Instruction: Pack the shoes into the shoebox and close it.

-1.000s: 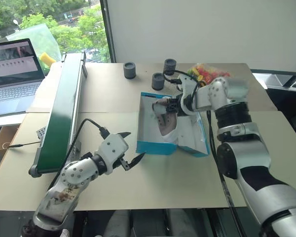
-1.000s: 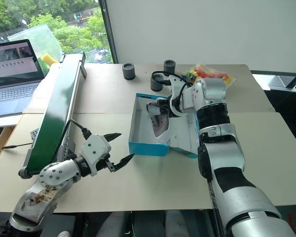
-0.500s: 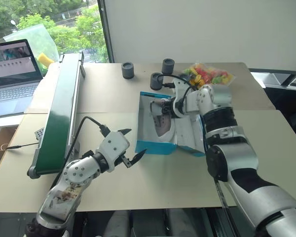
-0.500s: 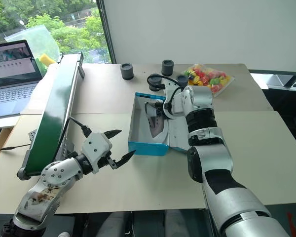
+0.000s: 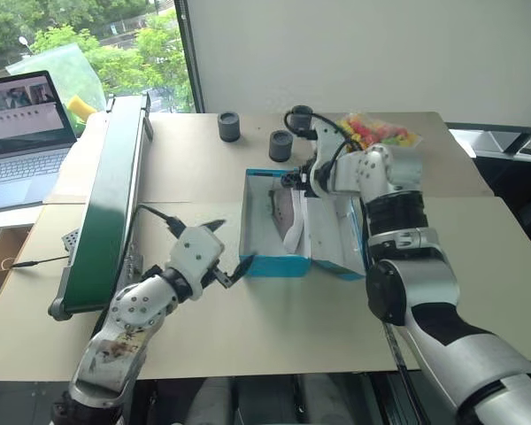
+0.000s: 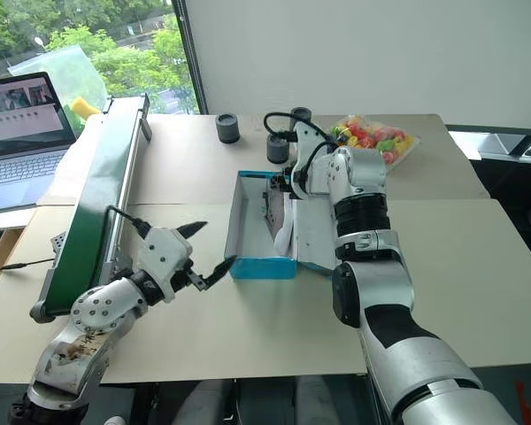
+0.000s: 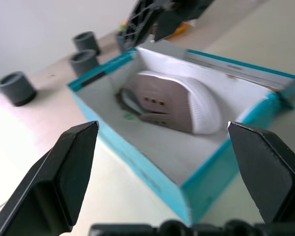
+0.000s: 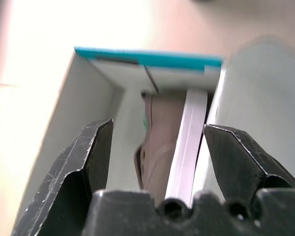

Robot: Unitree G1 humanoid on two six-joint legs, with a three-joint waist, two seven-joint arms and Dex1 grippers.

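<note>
shoe lying in the open box
right gripper [image 5: 291, 180] is hovering over the blue shoebox [image 5: 274, 264]; left gripper [image 5: 228, 249] is gaping just beside its near corner.

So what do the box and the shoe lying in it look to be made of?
The shoebox looks like cardboard: thin flat walls with crisp folded edges, matte turquoise outside, plain white inside. The shoe seems to have a soft grey upper, probably suede-like or textile by its dull surface with punched eyelets, and a white sole, likely rubber or foam, with a ribbed edge.

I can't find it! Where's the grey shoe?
The grey shoe lies on its side inside the open blue shoebox, mid-table, just below the right gripper.
</note>
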